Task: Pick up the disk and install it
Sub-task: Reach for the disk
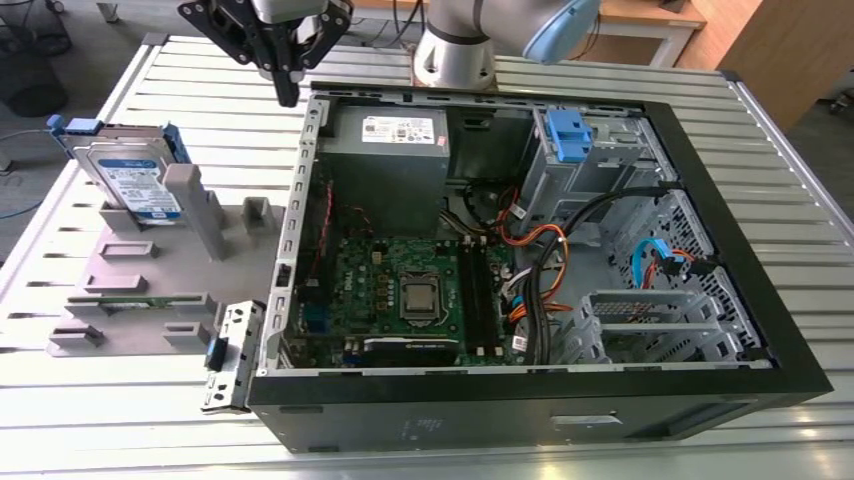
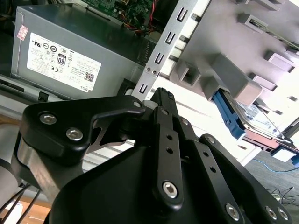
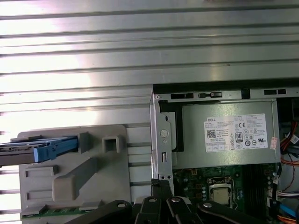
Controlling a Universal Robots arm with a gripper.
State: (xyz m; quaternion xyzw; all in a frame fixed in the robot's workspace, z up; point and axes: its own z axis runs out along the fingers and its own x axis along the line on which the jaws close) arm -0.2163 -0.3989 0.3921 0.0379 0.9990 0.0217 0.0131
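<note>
We've nothing done yet: black pincer (image 1: 286,97), pressed together & empty, hangs apart from flat silver blue-railed disk (image 1: 131,185) in grey holder (image 1: 147,270).

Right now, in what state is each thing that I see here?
computer case: lying flat, open on top.
disk: standing upright in the grey holder, not gripped.
gripper: shut, empty, raised beside the computer case.
power supply: mounted inside the computer case.
processor: exposed, no cooler on it.
</note>
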